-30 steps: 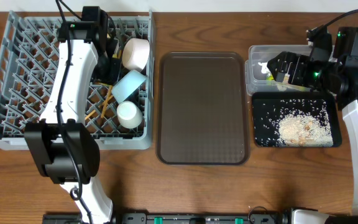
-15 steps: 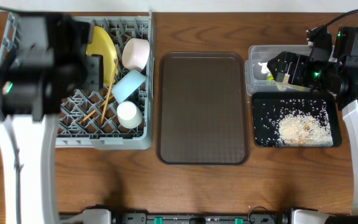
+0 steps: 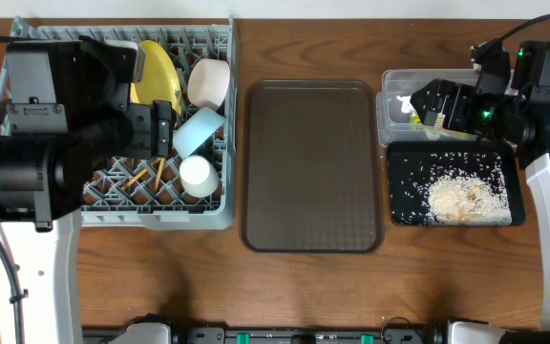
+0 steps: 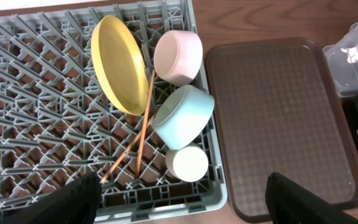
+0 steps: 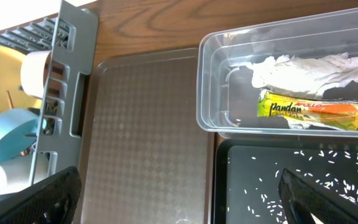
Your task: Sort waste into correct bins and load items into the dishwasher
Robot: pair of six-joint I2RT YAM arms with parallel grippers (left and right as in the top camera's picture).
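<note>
The grey dish rack [image 3: 160, 218] [image 4: 36, 93] holds a yellow plate [image 3: 158, 72] [image 4: 118, 65] on edge, a white bowl [image 3: 209, 82] [image 4: 178, 57], a light blue bowl [image 3: 199, 131] [image 4: 182, 116], a cream cup [image 3: 199, 175] [image 4: 187, 163] and two chopsticks [image 4: 143, 118]. My left gripper [image 4: 185, 205] hangs open and empty high above the rack. The right gripper [image 3: 434, 103] [image 5: 188, 199] is open and empty beside the clear tub [image 3: 394, 119] [image 5: 210, 81], which holds white paper [image 5: 309, 68] and a green-and-orange wrapper [image 5: 316, 109]. Rice scraps [image 3: 461, 199] lie in the black tray [image 3: 514, 191] [image 5: 260, 180].
A dark brown serving tray [image 3: 311, 164] [image 4: 278, 118] [image 5: 142, 130] lies between the rack and the bins. My raised left arm [image 3: 55, 143] hides much of the rack's left half in the overhead view.
The left gripper has opened and lifted away from the back of the rack, leaving the yellow plate standing there. The right arm has not moved.
</note>
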